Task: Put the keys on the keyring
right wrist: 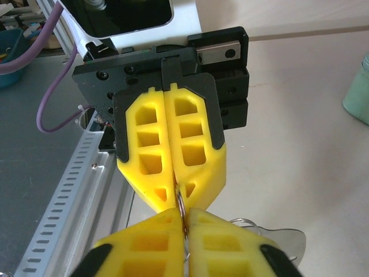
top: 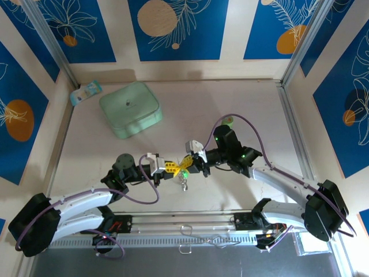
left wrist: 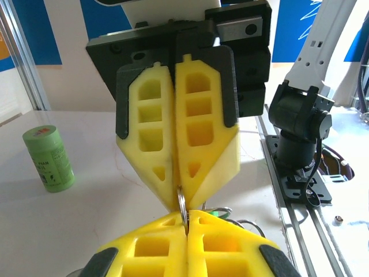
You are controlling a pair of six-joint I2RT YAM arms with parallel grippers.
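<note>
My two grippers meet tip to tip above the middle of the table. The left gripper [top: 170,168] [left wrist: 186,224] is shut on a thin silvery ring of the keyring [left wrist: 182,202]. The right gripper [top: 185,164] [right wrist: 185,224] is shut on the same ring [right wrist: 180,203] from the opposite side. More of the keyring hangs below the fingertips [top: 184,183] as wire loops [left wrist: 253,226]. A speck of bright green, one key's head [left wrist: 215,214], peeks out among those loops just behind my left fingertips; a silvery key hangs below the fingertips.
A mint-green square box [top: 130,108] sits at the back left, with a small packet [top: 86,92] beyond it. A green cylinder [top: 229,122] [left wrist: 51,158] stands upright behind the right arm. Wire hooks [top: 202,236] lie on the front rail.
</note>
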